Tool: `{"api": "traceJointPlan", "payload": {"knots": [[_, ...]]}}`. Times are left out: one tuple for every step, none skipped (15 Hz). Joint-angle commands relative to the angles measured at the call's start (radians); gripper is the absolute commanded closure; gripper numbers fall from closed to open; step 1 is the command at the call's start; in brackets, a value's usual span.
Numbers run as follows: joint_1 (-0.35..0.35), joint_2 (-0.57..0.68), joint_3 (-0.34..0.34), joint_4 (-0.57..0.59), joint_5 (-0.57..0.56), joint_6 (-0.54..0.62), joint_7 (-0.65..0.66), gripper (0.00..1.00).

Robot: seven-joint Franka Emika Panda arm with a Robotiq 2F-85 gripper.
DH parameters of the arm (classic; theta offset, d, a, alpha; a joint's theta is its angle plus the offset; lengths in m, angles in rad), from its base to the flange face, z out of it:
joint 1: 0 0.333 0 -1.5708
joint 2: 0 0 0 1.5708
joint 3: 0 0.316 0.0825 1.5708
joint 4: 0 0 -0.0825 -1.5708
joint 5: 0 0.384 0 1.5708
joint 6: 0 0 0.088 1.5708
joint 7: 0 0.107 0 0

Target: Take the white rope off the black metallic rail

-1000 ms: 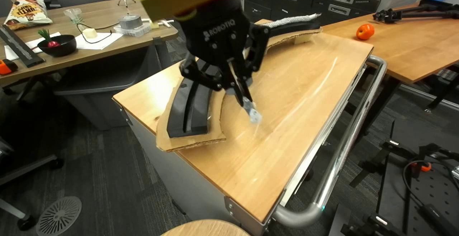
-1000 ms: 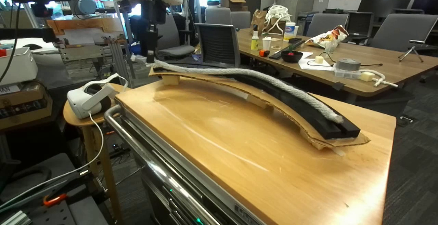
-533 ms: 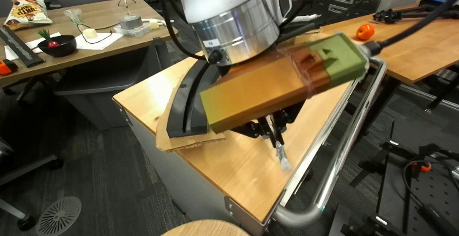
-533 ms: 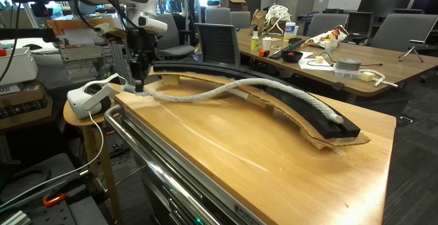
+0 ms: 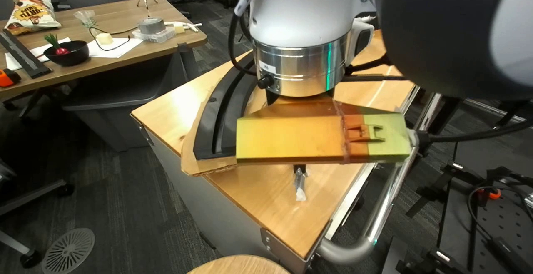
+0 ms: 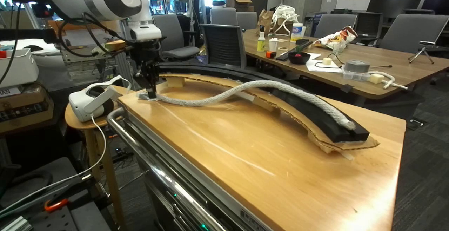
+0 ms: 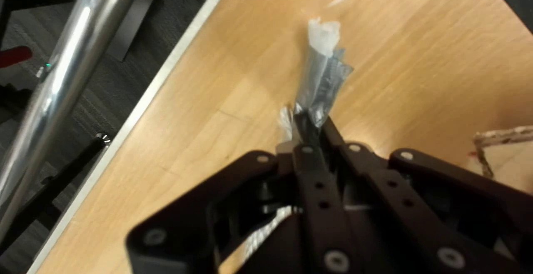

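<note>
The white rope (image 6: 200, 101) runs from my gripper along the wooden top, then rises over the cardboard and lies on one end of the black metallic rail (image 6: 312, 113). Its frayed free end rests on that end of the rail. The rail's other end is bare of rope; part of the rail also shows in an exterior view (image 5: 204, 134). My gripper (image 6: 151, 96) is low at the top's corner, beside the rail. In the wrist view, the gripper (image 7: 314, 126) is shut on the rope's grey-taped end (image 7: 320, 78), which sticks out past the fingertips close to the wood.
The rail sits on a cardboard base (image 6: 354, 147) raised on small blocks. A chrome handle (image 6: 168, 178) runs along the cart's side. A headset (image 6: 92, 101) lies on a round stool beside the cart. A table (image 5: 187, 38) with several objects stands nearby.
My gripper has pulled the rope's taped end off the rail's far part and down towards the handle side of the wooden top. In the last half second it shifted slightly and turned.
</note>
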Motion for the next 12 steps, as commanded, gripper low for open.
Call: {"api": "traceJointPlan", "payload": {"knots": [[-0.009,-0.024,-0.002,-0.068,-0.145,0.185,0.182,0.96],[-0.01,-0.021,-0.005,-0.071,-0.186,0.211,0.222,0.96],[-0.011,-0.015,-0.009,-0.072,-0.226,0.237,0.258,0.96],[-0.013,-0.01,-0.011,-0.073,-0.255,0.26,0.283,0.96],[-0.014,-0.002,-0.014,-0.07,-0.281,0.278,0.302,0.96],[-0.015,0.005,-0.017,-0.066,-0.305,0.294,0.319,0.96],[-0.016,0.013,-0.019,-0.061,-0.324,0.307,0.327,0.96],[-0.016,0.02,-0.021,-0.054,-0.335,0.315,0.327,0.96],[-0.018,0.027,-0.023,-0.047,-0.341,0.327,0.316,0.96],[-0.02,0.035,-0.023,-0.037,-0.339,0.331,0.294,0.96],[-0.024,0.045,-0.017,-0.024,-0.316,0.332,0.243,0.96],[-0.024,0.053,-0.015,-0.011,-0.308,0.331,0.213,0.96]]}}
